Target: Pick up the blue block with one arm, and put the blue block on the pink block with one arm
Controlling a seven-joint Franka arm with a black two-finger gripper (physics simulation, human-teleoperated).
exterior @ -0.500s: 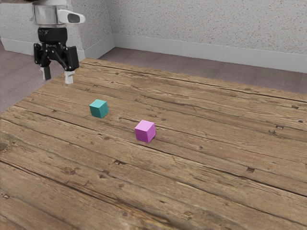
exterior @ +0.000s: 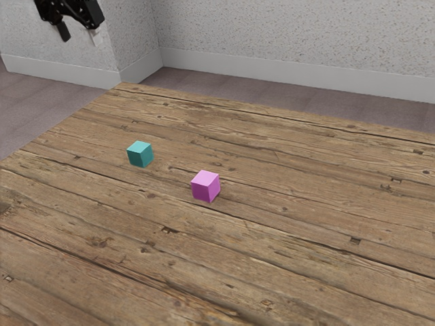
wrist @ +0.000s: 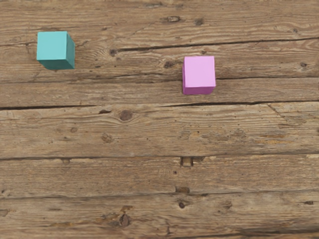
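A teal-blue block (exterior: 140,154) rests on the wooden table (exterior: 285,224), and a pink block (exterior: 205,186) lies a short way to its right in the exterior view, nearer the front. The two are apart, with bare planks between them. My gripper (exterior: 80,32) hangs high in the exterior view's upper left corner, far above and behind the blue block, its fingers spread open with nothing between them. From above, the wrist view shows the blue block (wrist: 55,50) and the pink block (wrist: 199,74) both sitting flat on the boards.
The table's back edge runs well behind the blocks, with a grey floor (exterior: 34,109) and a speckled wall (exterior: 292,34) with a white baseboard beyond. Wide plank surface stretches to the exterior view's right and front.
My gripper has risen from just above the table's back left corner to the top edge of the exterior view. Neither block has moved.
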